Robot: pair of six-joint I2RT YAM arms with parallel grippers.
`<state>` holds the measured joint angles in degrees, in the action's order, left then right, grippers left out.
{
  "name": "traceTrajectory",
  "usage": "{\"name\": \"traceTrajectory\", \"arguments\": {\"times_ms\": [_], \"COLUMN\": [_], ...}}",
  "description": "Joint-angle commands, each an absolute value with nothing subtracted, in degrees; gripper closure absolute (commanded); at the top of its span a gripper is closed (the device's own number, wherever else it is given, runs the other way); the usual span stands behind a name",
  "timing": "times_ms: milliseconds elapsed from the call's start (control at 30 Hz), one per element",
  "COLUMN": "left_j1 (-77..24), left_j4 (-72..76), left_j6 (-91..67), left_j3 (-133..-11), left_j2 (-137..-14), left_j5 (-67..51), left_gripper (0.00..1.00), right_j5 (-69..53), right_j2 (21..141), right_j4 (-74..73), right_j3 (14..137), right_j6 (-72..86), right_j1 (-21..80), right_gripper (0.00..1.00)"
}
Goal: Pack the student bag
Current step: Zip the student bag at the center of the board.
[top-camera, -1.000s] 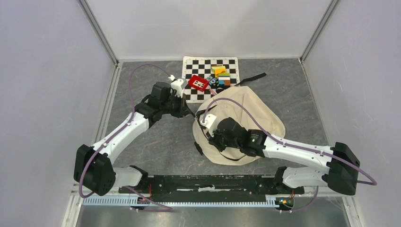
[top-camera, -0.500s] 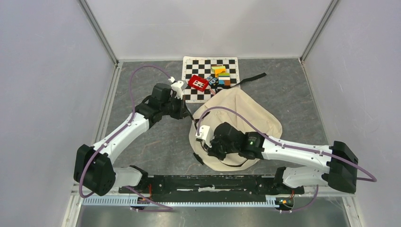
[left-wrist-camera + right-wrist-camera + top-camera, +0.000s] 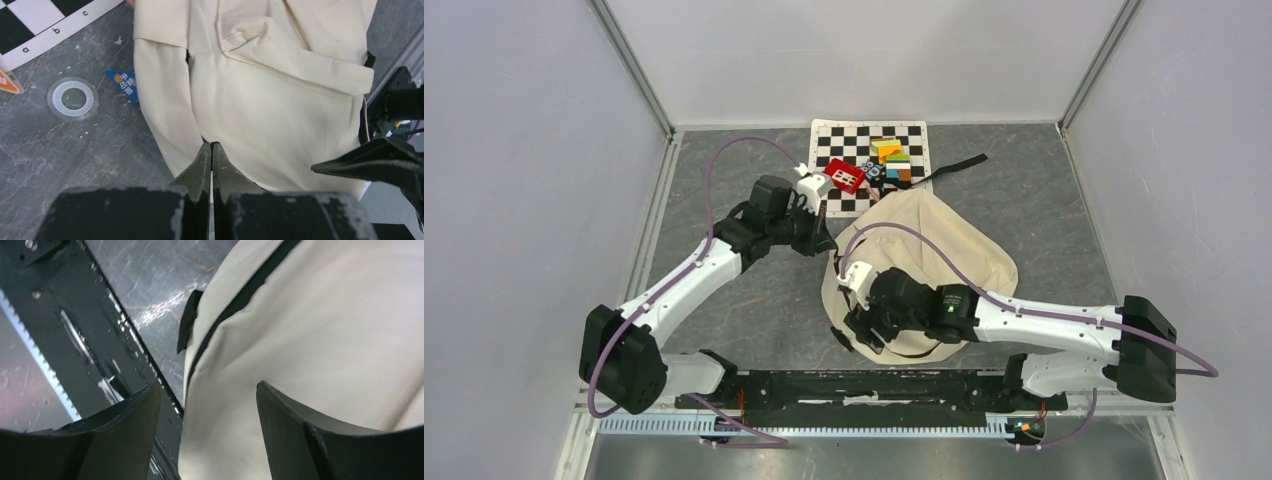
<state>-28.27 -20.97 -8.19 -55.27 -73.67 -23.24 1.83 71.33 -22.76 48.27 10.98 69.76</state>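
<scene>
The student bag (image 3: 944, 250), cream fabric with black trim, lies flat on the grey table right of centre. My left gripper (image 3: 827, 242) is at its left edge. In the left wrist view the left gripper (image 3: 211, 145) is shut, its tips resting on a fold of the bag (image 3: 270, 85); nothing shows between them. My right gripper (image 3: 860, 326) hangs over the bag's near-left corner. In the right wrist view the right gripper (image 3: 207, 388) is open, straddling the bag (image 3: 320, 330) next to its black trim, with cloth between the fingers but not pinched.
A chessboard mat (image 3: 842, 141) at the back carries a red piece (image 3: 844, 176) and coloured blocks (image 3: 891, 158). A black strap (image 3: 961, 164) trails from the bag. A white ring (image 3: 73, 97) and a blue sticker (image 3: 123, 84) lie left of the bag. The black base rail (image 3: 864, 385) runs close to the bag's near edge.
The right gripper has opened and let go of the bag after dragging it left and toward the near edge. The left gripper shifted slightly right, staying shut.
</scene>
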Motion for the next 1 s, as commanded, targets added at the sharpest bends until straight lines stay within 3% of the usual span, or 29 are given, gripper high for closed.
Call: {"name": "traceTrajectory", "arguments": {"times_ms": [0,267,467,667,733,800,867,967], "left_j1": [-29.72,-31.49,-32.67,-33.29,-33.4,-33.62,-33.67,-33.92], "left_j4": [-23.11,-24.17,-24.17,-24.17,-24.17,-24.17,-23.88,-23.4], "left_j6": [-1.92,-1.62,-2.24,-2.81,-3.15,-3.27,-3.47,-4.19], "left_j3": [-58.91,-61.8,-62.67,-62.97,-63.27,-63.45,-63.61,-64.29], "left_j2": [-73.61,-76.2,-76.39,-78.12,-78.88,-79.42,-79.68,-80.88], "left_j5": [-26.36,-27.63,-28.57,-31.92,-33.13,-33.32,-33.14,-33.09], "left_gripper": [0.98,0.98,0.98,0.98,0.98,0.98,0.98,0.98], "right_j5": [11.21,17.51,18.57,17.79,18.36,18.97,18.64,15.5], "right_j2": [70.08,70.05,72.97,75.93,76.65,77.08,77.35,77.19], "right_j4": [-15.5,-6.81,-1.09,4.28,5.52,6.6,7.32,8.79], "right_j3": [48.6,48.22,46.41,44.81,44.05,42.98,42.09,40.56], "right_j6": [18.5,16.76,16.59,16.34,16.27,16.31,15.86,14.52], "right_j1": [69.79,69.57,68.3,67.94,67.94,67.95,67.95,67.94], "right_gripper": [0.23,0.16,0.2,0.29,0.37,0.52,0.74,0.91]}}
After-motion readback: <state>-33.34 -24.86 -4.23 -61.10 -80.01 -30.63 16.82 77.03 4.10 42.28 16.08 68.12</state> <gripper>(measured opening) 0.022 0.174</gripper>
